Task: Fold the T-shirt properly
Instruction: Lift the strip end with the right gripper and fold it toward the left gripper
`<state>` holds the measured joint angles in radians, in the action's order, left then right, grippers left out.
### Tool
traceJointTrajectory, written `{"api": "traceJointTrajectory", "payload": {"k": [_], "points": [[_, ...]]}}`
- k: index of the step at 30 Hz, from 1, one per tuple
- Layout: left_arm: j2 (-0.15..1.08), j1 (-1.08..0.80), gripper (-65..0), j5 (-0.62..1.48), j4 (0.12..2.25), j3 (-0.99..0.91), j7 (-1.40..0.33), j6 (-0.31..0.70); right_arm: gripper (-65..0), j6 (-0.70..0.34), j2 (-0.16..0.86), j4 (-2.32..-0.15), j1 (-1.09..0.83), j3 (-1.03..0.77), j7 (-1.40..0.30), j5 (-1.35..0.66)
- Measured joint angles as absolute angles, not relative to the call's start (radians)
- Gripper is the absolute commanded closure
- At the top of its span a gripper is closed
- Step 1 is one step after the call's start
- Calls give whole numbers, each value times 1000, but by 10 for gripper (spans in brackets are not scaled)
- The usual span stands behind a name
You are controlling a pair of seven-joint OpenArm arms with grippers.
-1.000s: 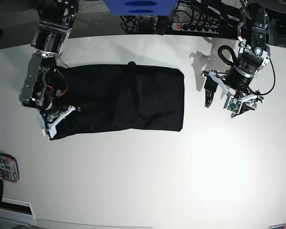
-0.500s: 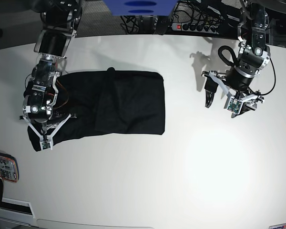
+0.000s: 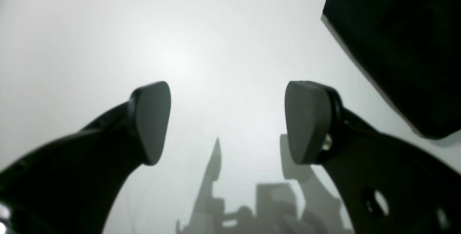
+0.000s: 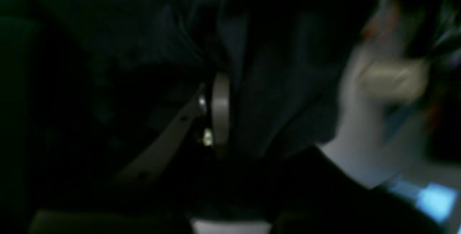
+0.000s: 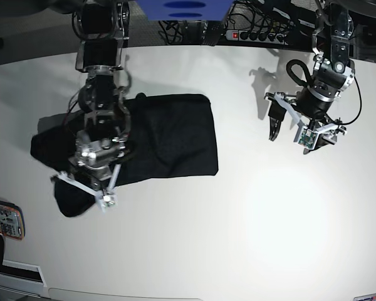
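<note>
Table: wide white tabletop with a rounded edge [image 5: 250, 226]; it carries the cloth and both arms work over it.
T-shirt: plain black short-sleeved T-shirt of thin soft fabric [image 5: 169, 135], folded into a long dark band on the table's left half in the base view, its left end bunched and lifted under the arm there.
Right arm: black and silver arm reaching down over the shirt's left end; the right gripper [image 4: 216, 115] has its fingers pressed together with black fabric pinched between them, seen close but blurred in the right wrist view.
Left arm: black arm over bare table, well apart from the shirt; the left gripper [image 3: 227, 122] has its two grey pads spread wide with only white table between them.
Power strip: black multi-socket strip with a red switch [image 5: 257, 34] beyond the far table edge.
Containers: cannot tell of any in view.
</note>
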<state>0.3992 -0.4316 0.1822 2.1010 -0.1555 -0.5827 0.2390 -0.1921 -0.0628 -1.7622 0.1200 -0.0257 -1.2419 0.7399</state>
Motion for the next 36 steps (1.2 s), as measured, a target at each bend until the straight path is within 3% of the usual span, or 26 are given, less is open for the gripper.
{"api": "traceJointTrajectory", "payload": {"k": [6, 11, 19, 36], "points": [[399, -433, -481, 182, 2101, -155, -583, 239, 0, -196, -149, -1784, 118, 65, -1242, 910], [399, -432, -481, 183, 2101, -155, -583, 240, 0, -172, -144, -1797, 32, 133, -1232, 993], [399, -429, -481, 182, 2101, -155, -583, 239, 0, -54, -142, -1792, -67, 258, -1234, 1004], [405, -435, -481, 182, 2101, -155, -583, 239, 0, -35, -145, -1792, -46, 440, -1346, 1003]]}}
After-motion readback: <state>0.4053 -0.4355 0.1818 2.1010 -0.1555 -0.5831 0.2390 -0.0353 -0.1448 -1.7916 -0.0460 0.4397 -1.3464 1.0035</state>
